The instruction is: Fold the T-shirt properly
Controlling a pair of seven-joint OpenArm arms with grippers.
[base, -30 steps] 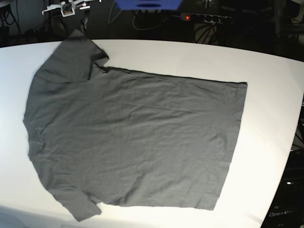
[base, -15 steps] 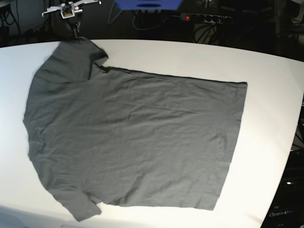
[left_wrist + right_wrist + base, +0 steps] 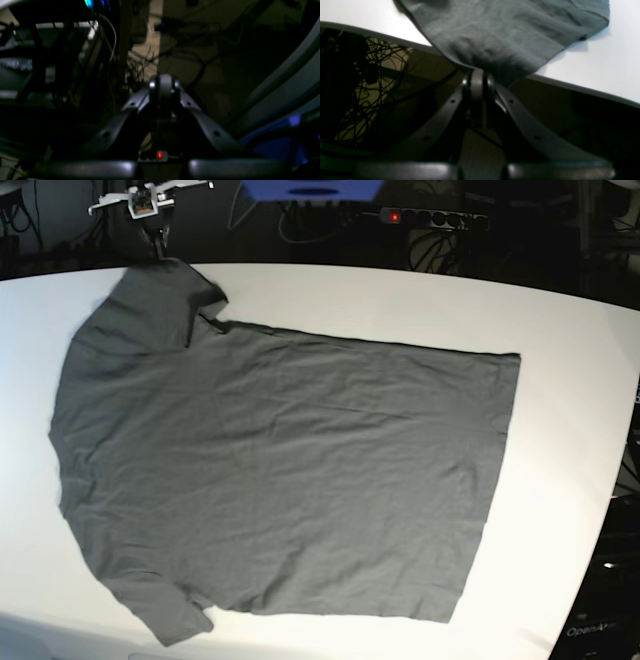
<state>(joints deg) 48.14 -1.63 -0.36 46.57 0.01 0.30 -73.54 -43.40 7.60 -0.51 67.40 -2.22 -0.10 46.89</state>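
Note:
The T-shirt (image 3: 280, 470) lies spread flat on the white table (image 3: 570, 370), dark grey and wrinkly, with its hem to the right and its sleeves to the left. Its far sleeve (image 3: 165, 285) reaches the table's back edge. My right gripper (image 3: 157, 248) is at that sleeve's tip, beyond the edge. In the right wrist view the right gripper (image 3: 477, 75) is shut on the sleeve's hem (image 3: 500, 57), which overhangs the table rim. My left gripper (image 3: 162, 81) is shut on nothing, off the table, facing a dark floor. The left arm is outside the base view.
Behind the table stand a power strip (image 3: 425, 218) with a red light and a blue object (image 3: 310, 189). Tangled cables (image 3: 370, 75) lie on the floor under the back edge. The table's curved right edge (image 3: 612, 480) drops to dark surroundings.
My right gripper stayed at the far sleeve's tip and shut on it. The rest of the T-shirt has not moved.

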